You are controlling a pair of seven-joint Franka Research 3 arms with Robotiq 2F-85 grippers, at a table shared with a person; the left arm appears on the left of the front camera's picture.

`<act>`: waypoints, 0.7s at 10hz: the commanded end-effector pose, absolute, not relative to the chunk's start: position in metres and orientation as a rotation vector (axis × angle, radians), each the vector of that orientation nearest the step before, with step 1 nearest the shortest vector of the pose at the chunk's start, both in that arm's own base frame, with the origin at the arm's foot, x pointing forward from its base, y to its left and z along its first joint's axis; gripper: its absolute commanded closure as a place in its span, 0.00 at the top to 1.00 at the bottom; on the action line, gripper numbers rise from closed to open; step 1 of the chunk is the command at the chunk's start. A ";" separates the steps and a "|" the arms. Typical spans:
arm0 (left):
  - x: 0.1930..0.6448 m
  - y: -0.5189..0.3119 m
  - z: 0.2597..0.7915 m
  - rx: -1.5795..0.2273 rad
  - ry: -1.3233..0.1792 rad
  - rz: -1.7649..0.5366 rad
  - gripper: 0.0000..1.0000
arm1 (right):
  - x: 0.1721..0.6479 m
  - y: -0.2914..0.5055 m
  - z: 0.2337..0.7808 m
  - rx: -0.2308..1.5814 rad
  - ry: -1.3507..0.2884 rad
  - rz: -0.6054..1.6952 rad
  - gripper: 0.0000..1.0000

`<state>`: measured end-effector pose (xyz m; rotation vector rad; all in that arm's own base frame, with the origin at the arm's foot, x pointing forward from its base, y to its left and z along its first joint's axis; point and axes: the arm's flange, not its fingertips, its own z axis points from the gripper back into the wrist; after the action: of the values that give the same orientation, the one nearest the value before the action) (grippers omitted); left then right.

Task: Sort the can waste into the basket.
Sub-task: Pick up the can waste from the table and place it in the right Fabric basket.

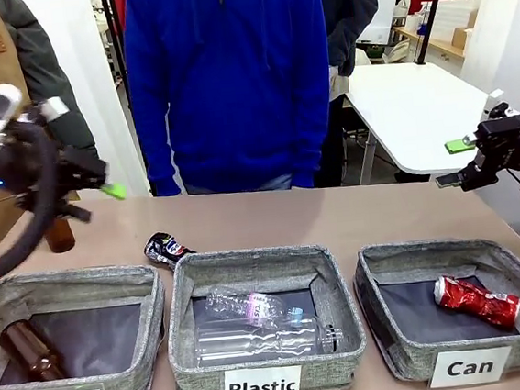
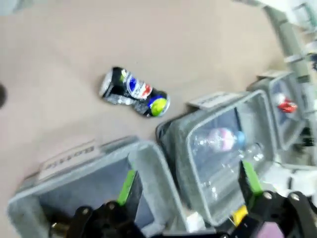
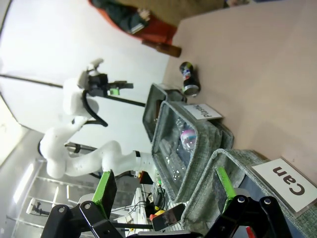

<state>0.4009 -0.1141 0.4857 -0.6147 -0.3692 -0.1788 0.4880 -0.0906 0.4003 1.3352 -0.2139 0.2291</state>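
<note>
Left gripper (image 1: 96, 200) & right gripper (image 1: 453, 162): jaws apart, empty; red can (image 1: 477, 300) lies in Can basket (image 1: 400, 352), near right; black can (image 1: 167, 249) on table (image 1: 336, 215) behind Plastic basket (image 1: 192, 367), near end seemingly hidden by its rim.

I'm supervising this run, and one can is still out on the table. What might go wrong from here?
The black can lies close to the far rim of the Plastic basket, so descending jaws may strike that rim. The Can basket sits at the far right; the crushed can might slip out on the way.
</note>
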 end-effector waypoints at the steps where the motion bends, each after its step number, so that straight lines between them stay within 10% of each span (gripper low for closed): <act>1: 0.420 -0.163 0.473 -0.412 -0.376 -0.140 1.00 | 0.485 -0.091 0.403 1.331 -0.209 0.237 1.00; 7: 0.415 -0.192 0.463 -0.413 -0.430 -0.157 1.00 | 0.485 -0.091 0.403 1.331 -0.209 0.237 1.00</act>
<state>0.4114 -0.1897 0.4711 -0.4374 -0.4244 -0.1619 0.4880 -0.0905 0.4002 1.3353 -0.2137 0.2293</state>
